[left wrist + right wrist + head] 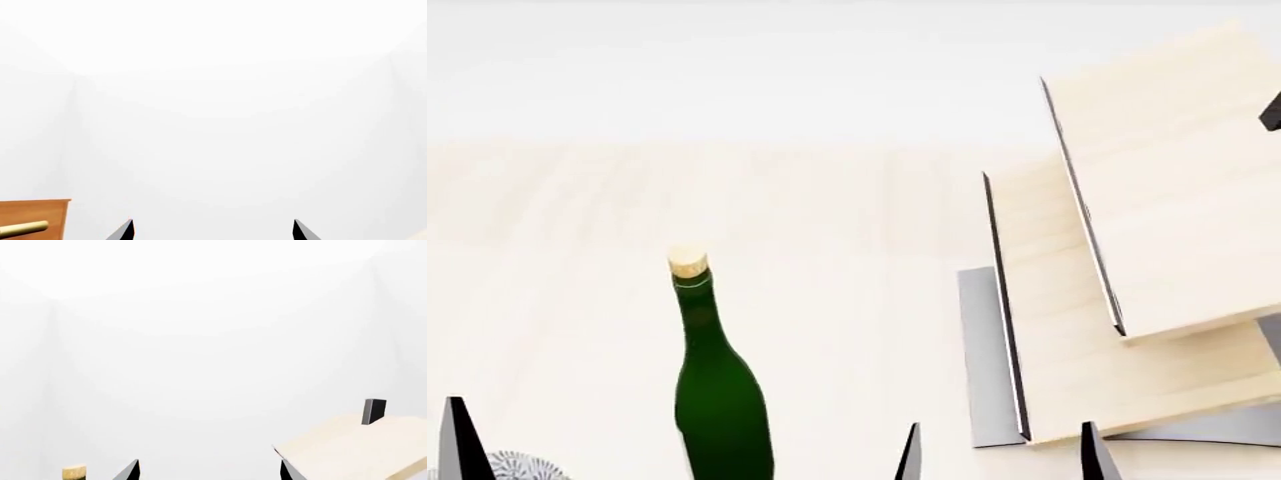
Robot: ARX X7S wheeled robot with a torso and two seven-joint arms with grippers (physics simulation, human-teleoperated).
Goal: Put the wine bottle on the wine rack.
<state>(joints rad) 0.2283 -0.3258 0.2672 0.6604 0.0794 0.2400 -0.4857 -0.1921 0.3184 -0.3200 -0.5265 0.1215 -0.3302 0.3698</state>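
White walls, pale wood tabletop (574,300), an orange-brown cabinet in the background. The wine bottle (721,400) stands upright on that tabletop, dark green glass, tan cork (689,264) on top, its base cut off by the frame edge. The wine rack (1134,260) sits well to its right: two tilted pale wood slabs with black edge strips on a dark grey metal base (984,350). Bottle and rack are clearly apart, nothing on the rack yet.

Your left gripper (213,231) shows only two dark fingertips spread wide, nothing between them; a corner of an orange-brown cabinet (40,212) with a brass handle (23,229) sits at that wrist view's edge. Your right gripper (210,471) is likewise spread with nothing held; its wrist view catches the cork and the upper rack slab (353,445). In the head view, the bottle stands between the outermost left fingertip and the right-arm tips, touching none.

Step looks like pre-grasp: bottle not yet picked up, task barely started. Next you'd likely need to lower and centre one gripper on the bottle body, close firmly, lift clear, then tip it to match the slab angle. Glass is slim and tall, so a glancing touch could topple it.
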